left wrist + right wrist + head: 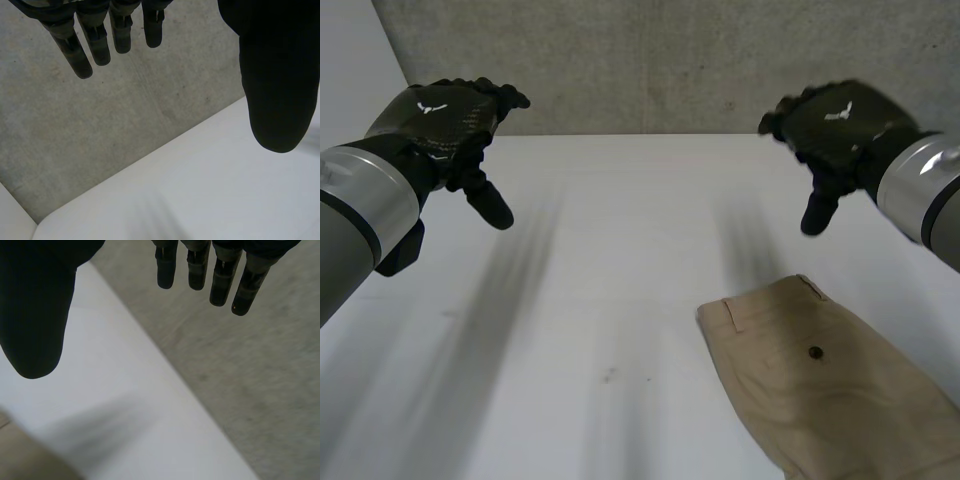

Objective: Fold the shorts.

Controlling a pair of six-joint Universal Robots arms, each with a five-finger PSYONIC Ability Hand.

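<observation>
Both hands hang above the far edge of the tabletop (620, 250), touching nothing. The left hand (450, 120) is toward the far left corner and the right hand (835, 125) toward the far right. Each has straight fingers with the thumb held well apart. The shorts (820, 380) lie flat toward the near right corner, running out past the near edge of the head view. No fold is under way, so this looks like the reach before a first grasp. The next move calls for the right hand to come down onto the nearest corner of the cloth, and for the left to stay open on the left side. The shorts are tan with a dark button and a stitched pocket seam. They look smooth and possibly doubled over already, though I cannot be sure.
</observation>
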